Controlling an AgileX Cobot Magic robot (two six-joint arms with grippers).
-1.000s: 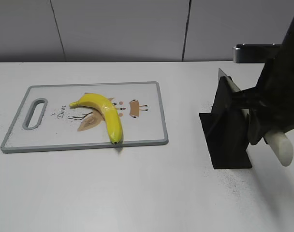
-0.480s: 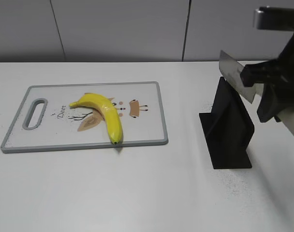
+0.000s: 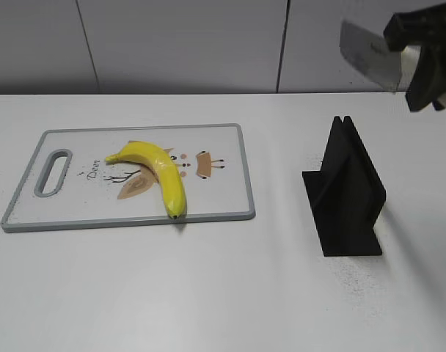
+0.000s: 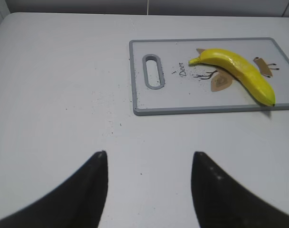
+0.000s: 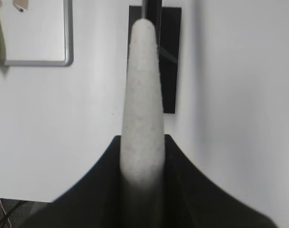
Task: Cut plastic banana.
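Observation:
A yellow plastic banana (image 3: 157, 173) lies on a white cutting board with a grey rim (image 3: 230, 147); both also show in the left wrist view, the banana (image 4: 239, 73) and the board (image 4: 135, 76). My right gripper (image 3: 421, 51) is shut on the pale handle (image 5: 142, 104) of a knife and holds it high at the upper right, its grey blade (image 3: 368, 55) clear above the black knife stand (image 3: 346, 191). My left gripper (image 4: 148, 156) is open and empty over bare table, left of the board.
The black knife stand stands upright to the right of the board and shows below the handle in the right wrist view (image 5: 170, 57). The white table (image 3: 208, 293) carries fine dark specks. A grey panelled wall runs behind.
My right gripper has lifted the knife up out of the black stand, from stand height to well above it. The banana, the board and the left gripper have not moved.

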